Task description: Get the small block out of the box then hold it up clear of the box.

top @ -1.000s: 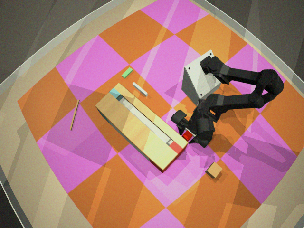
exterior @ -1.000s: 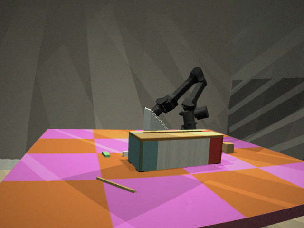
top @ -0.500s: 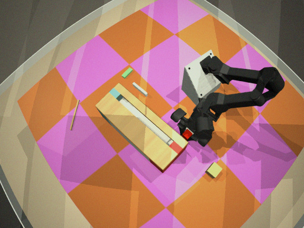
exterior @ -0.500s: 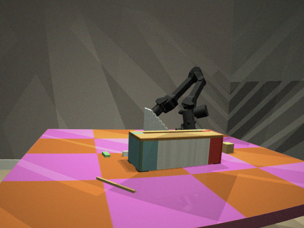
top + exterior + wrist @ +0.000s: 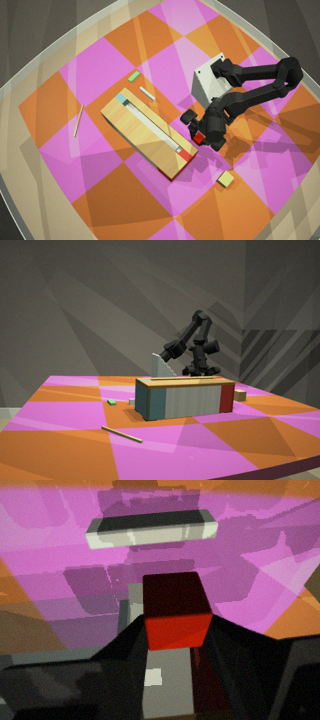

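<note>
The small red block (image 5: 199,138) (image 5: 177,611) is between my fingertips. My gripper (image 5: 199,139) (image 5: 171,617) points down and is shut on it. The block seems raised over the table, close beside the red end of the box; the exact height is hard to tell. The box (image 5: 136,131) (image 5: 191,400) stands upright, with a wooden lid, a long slot, a teal end and a red end. In the exterior view the box hides the fingertips and the block. In the wrist view, grey and dark red box parts show below the block.
A pale bar (image 5: 152,534) lies past the block in the wrist view. A yellow cube (image 5: 225,179) (image 5: 240,395), a green block (image 5: 133,76) (image 5: 111,402), a white bar (image 5: 147,93) (image 5: 131,401) and a thin stick (image 5: 78,120) (image 5: 122,434) lie around the box.
</note>
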Controlling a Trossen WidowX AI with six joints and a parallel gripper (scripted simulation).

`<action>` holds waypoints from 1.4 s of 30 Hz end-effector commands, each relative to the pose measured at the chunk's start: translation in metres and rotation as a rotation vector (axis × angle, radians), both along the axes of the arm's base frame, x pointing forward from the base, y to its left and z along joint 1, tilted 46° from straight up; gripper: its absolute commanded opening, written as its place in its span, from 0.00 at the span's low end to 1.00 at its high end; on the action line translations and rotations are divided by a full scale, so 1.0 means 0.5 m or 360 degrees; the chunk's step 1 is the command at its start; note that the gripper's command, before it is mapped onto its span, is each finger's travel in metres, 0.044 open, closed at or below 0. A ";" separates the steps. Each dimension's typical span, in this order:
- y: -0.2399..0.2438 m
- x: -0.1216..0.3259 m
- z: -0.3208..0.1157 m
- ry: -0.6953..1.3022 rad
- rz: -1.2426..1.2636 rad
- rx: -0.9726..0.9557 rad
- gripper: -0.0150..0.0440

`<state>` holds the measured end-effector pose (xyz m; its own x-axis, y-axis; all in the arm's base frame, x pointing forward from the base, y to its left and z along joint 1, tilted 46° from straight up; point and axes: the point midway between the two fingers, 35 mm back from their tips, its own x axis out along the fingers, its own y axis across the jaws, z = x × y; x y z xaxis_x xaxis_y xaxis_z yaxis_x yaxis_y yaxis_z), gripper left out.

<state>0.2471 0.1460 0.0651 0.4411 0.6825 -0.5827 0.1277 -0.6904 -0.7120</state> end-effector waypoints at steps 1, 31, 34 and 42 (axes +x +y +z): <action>-0.005 0.000 0.013 -0.0006 0.0003 0.0011 0.25; -0.044 -0.007 0.022 0.1280 -0.1022 0.0796 0.25; -0.047 -0.008 0.023 0.1412 -0.1128 0.0875 0.25; -0.057 -0.011 0.027 0.1766 -0.1412 0.1085 0.25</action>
<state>0.2413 0.1190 0.0755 0.4072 0.7031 -0.5829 -0.8812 0.1346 -0.4532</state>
